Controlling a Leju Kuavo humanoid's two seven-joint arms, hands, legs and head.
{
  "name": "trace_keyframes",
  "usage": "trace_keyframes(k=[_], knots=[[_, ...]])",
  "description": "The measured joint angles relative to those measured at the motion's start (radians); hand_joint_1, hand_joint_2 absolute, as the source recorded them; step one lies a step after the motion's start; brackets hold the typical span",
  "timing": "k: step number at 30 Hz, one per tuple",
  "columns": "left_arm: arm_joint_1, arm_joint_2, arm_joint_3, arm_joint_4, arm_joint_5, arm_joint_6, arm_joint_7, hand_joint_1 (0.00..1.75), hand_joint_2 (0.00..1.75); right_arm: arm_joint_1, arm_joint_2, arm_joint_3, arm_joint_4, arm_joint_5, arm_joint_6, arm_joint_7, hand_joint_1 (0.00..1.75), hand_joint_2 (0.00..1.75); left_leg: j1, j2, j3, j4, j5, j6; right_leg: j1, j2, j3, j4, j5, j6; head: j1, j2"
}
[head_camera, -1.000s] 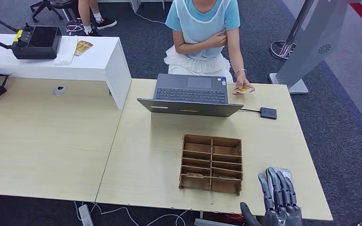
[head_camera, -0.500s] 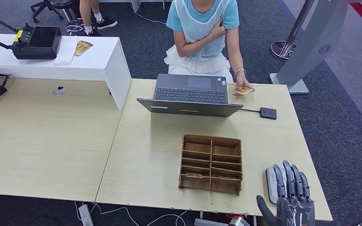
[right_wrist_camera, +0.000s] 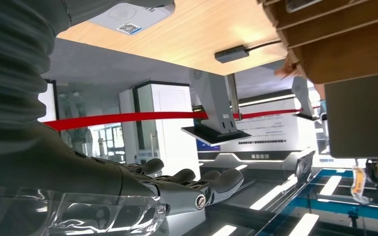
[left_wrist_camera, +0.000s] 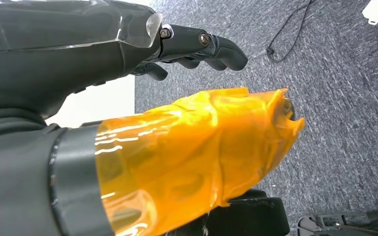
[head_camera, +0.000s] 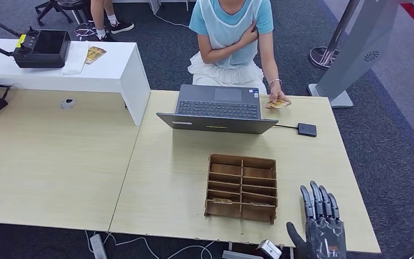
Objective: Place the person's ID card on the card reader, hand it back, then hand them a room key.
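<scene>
Nearest the robot, its right hand (head_camera: 323, 226) hovers at the near right corner of the pale wooden counter (head_camera: 167, 183), dark fingers (head_camera: 318, 199) stretched out flat, a little apart and holding nothing; the right wrist view shows the same extended, empty fingers (right_wrist_camera: 197, 184). The left hand (left_wrist_camera: 187, 46) hangs low over grey carpet with fingers open and holding nothing, and an orange film wrap covers part of it. Under the right hand lies a flat grey-white device with a printed code label (right_wrist_camera: 128, 17), probably the card reader, though that is a guess. Just to the left of the hand stands the brown wooden compartment tray (head_camera: 242, 187), with what look like cards lying in its nearest slots, likely room keys. Farther on sits the open grey laptop (head_camera: 218, 109), and to its right a small black box on a cable (head_camera: 306, 129). At the far edge, the person's hand (head_camera: 276, 97) presses the yellowish ID card (head_camera: 278, 103) to the counter just beside the laptop, well apart from the robot's hand. The main risk is that long reach: the arm could clip the tray's corner or snag the black box's cable on the way. A card lying flat on the surface is hard to pinch, so the fingers may slide over it or push it away. With the person's fingers resting on the card, closing too early could catch them.
</scene>
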Motion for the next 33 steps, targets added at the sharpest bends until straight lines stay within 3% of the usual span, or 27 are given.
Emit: trace_keyframes(k=[7, 17, 33], knots=[[0.0, -0.001, 0.004, 0.0, 0.0, 0.0, -0.002, 0.0, 0.0, -0.079, -0.06, 0.135, 0.048, 0.0, 0.0, 0.092, 0.0, 1.75, 0.0, 0.0, 0.0, 0.0, 0.0, 0.0, 0.0, 0.0, 0.0, 0.0, 0.0, 0.0, 0.0, 0.0], [0.003, -0.001, 0.01, 0.008, 0.0, 0.0, 0.002, 0.0, 0.0, -0.168, -0.078, 0.287, 0.118, 0.0, 0.0, 0.134, 0.0, 1.75, 0.0, -0.001, 0.0, 0.0, 0.0, 0.0, 0.0, 0.0, 0.0, 0.0, 0.0, 0.0, 0.0, 0.0], [0.001, -0.005, 0.01, 0.008, 0.0, 0.0, 0.003, 0.0, 0.0, -0.185, -0.078, 0.334, 0.159, -0.011, 0.0, 0.132, 0.0, 1.75, 0.0, 0.0, 0.0, 0.0, 0.0, 0.0, 0.0, 0.0, 0.0, 0.0, 0.0, 0.0, 0.0, 0.0]])
